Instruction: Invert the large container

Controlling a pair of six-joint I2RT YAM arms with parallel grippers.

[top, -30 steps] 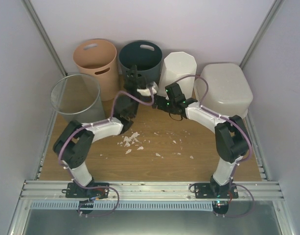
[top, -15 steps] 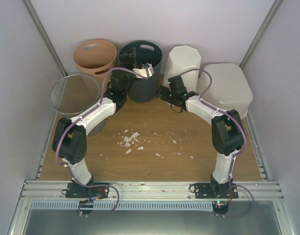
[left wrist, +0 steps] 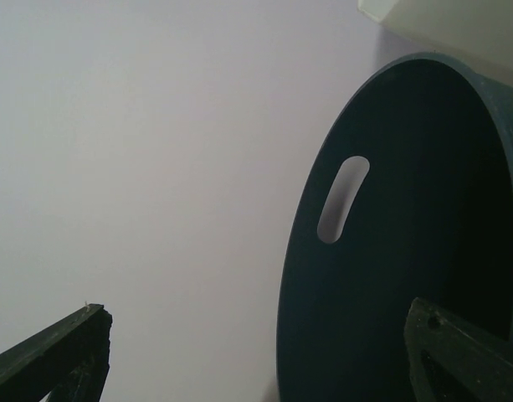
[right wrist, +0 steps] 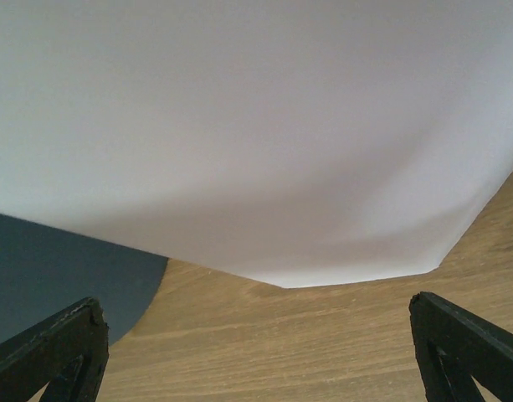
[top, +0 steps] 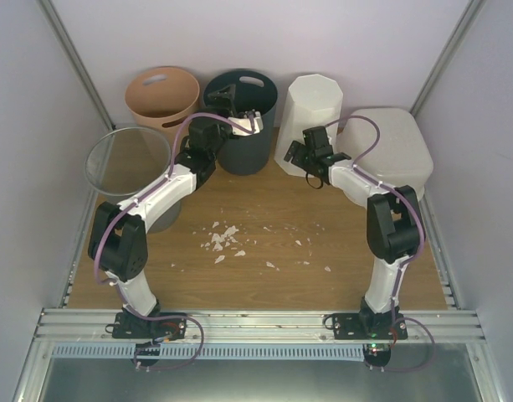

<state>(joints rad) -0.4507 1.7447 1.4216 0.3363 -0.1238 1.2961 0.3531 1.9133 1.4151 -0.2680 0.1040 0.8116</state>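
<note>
Both jaws apart: left at mouth of dark bin (top: 248,152), right facing white faceted bin (top: 310,105) — large container (top: 398,146) upside down.

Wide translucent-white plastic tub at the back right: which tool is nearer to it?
Right. The right tool faces the tall white faceted bin, just left of the tub; the left tool is at the dark teal round bin, farther left.

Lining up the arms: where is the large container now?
In the top view the large container is the tall white bin, just right of the dark teal bin.
</note>
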